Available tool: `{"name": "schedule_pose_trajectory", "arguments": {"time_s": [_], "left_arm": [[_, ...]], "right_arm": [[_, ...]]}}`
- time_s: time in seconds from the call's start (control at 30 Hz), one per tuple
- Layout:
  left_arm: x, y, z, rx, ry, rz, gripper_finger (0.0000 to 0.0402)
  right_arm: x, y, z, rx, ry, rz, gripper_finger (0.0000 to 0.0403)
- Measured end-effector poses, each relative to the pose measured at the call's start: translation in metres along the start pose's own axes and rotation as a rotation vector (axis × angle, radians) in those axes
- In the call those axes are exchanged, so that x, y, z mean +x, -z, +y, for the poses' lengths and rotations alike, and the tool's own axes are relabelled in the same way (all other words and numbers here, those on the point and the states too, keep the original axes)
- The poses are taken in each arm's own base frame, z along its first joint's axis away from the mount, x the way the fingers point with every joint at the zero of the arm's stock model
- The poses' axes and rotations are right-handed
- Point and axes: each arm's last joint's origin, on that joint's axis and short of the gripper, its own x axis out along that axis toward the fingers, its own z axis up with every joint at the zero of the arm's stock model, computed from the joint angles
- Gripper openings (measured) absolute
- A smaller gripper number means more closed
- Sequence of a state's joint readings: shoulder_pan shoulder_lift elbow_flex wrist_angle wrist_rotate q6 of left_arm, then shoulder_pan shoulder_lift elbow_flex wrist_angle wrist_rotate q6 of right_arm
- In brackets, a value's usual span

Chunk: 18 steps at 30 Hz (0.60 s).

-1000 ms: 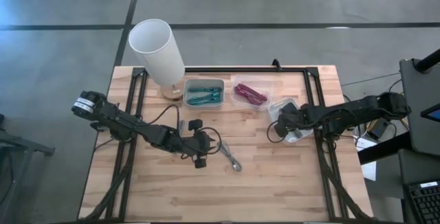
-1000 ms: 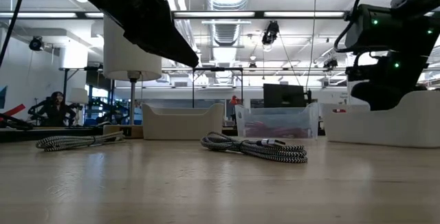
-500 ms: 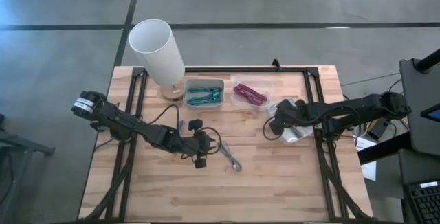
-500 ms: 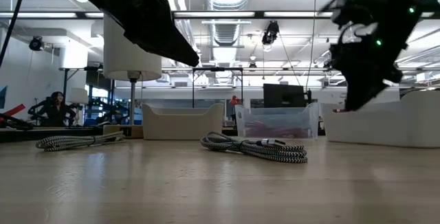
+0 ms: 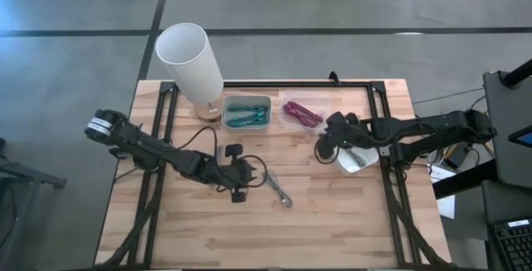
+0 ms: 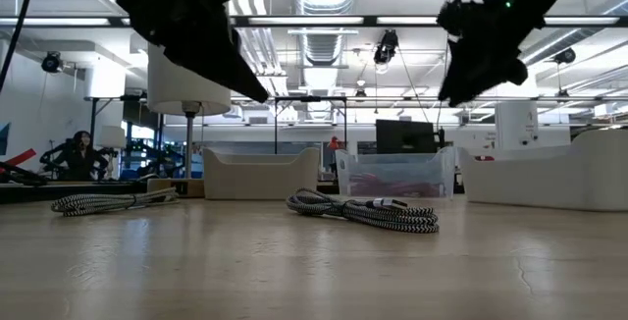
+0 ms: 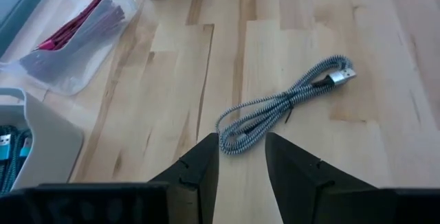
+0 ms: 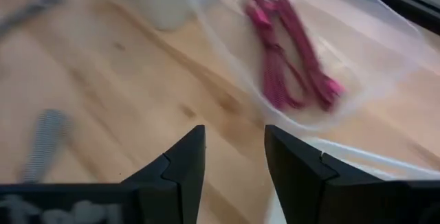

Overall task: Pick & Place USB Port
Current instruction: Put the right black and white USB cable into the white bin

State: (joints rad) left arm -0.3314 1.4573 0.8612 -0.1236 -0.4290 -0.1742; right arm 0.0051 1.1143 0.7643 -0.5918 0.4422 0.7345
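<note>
A grey braided USB cable lies coiled on the wooden table near its middle; it also shows in the left wrist view and the low view. My left gripper is open and empty, above the table just left of the cable. My right gripper is open and empty, raised above the table between the clear bin of red cables and the white bin. The right wrist view shows the red cables ahead of its fingers.
A bin of teal cables and a white lamp stand at the back left. A second braided cable lies on the table's left part. Black rails run along the table's sides and back. The near half is bare wood.
My right gripper has moved from over the white bin toward the table's left edge and has risen, and now hangs beside the clear bin of red cables. The grey cable has stayed where it was.
</note>
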Motion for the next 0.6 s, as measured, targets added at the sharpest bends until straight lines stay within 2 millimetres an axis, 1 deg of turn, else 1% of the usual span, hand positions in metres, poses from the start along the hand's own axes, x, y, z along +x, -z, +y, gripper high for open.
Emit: {"name": "schedule_pose_trajectory", "arguments": {"time_s": [0.13,0.27,0.47,0.6], "left_arm": [[-0.009,0.0,0.003,0.005,0.002,0.013,0.0124],[-0.022,-0.001,0.009,-0.031,-0.009,0.03,0.0124],[-0.048,0.004,0.023,-0.173,-0.053,0.094,0.0124],[-0.057,0.016,0.031,-0.231,-0.166,0.178,0.0124]], "right_arm": [[0.001,0.0,0.015,-0.027,-0.116,-0.032,0.0145],[0.007,0.005,0.034,-0.048,-0.178,-0.05,0.0148],[0.03,0.015,0.064,-0.089,-0.215,-0.029,0.0146],[0.048,0.018,0.089,-0.135,-0.199,0.011,0.0147]]}}
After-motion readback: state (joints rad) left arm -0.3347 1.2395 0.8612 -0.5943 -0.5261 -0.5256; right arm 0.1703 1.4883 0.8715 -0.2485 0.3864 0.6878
